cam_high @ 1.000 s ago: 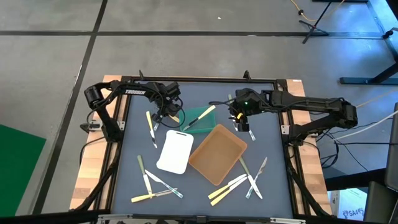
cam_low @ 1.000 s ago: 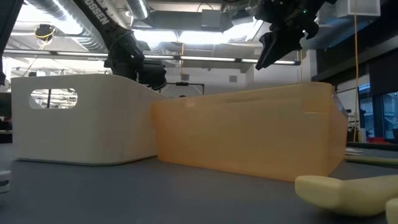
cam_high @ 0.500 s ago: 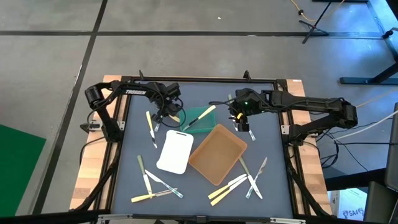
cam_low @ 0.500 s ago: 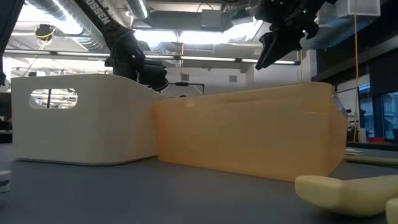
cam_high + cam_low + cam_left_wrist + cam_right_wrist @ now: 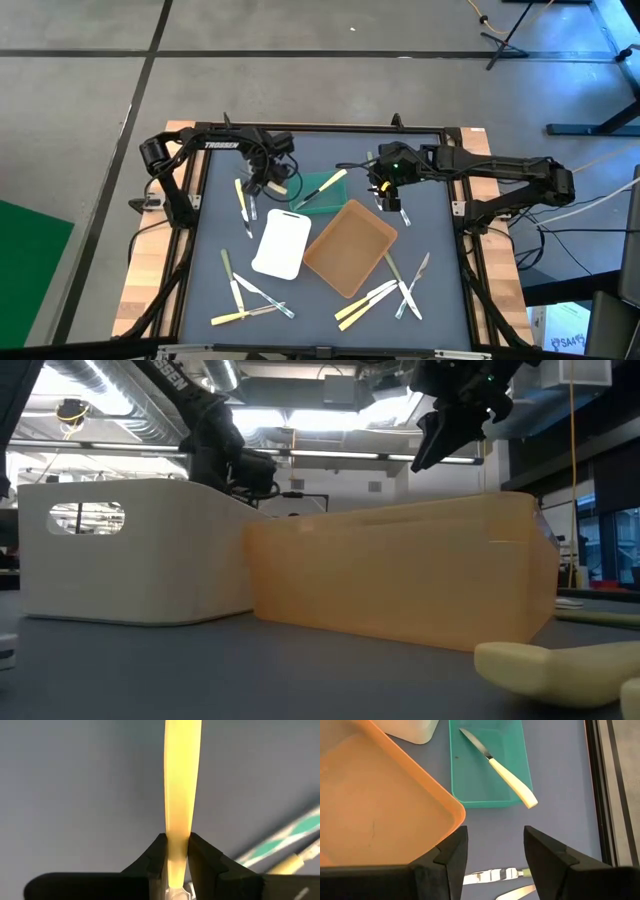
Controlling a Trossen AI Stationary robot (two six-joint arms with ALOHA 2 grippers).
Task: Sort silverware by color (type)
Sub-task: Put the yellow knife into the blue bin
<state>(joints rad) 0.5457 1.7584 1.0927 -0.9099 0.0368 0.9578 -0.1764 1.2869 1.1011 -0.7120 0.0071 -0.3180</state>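
Observation:
My left gripper (image 5: 268,182) is at the table's far left, beside the green tray (image 5: 318,190), and is shut on a cream-yellow utensil (image 5: 181,780). My right gripper (image 5: 386,195) hangs open above the table to the right of the green tray (image 5: 487,795), touching nothing. A cream-handled knife (image 5: 512,780) leans in the green tray, its handle sticking out over the rim. More silverware lies flat on the table at the left (image 5: 243,205), near left (image 5: 245,295) and near right (image 5: 390,290). My left gripper pinches the cream-yellow utensil between its two fingers (image 5: 150,865), on its narrow handle (image 5: 176,852). The utensil runs straight out ahead of the fingers, in line with them. Whether it is clear of the table does not show.
The white tray (image 5: 282,243) and brown tray (image 5: 350,247) sit side by side mid-table, with the green tray behind them. A green-and-white utensil (image 5: 295,832) lies close to my left gripper. A silvery utensil (image 5: 490,876) lies under my right gripper.
My left gripper has shifted a little toward the table's right and risen slightly, still shut. My right gripper has stayed where it was.

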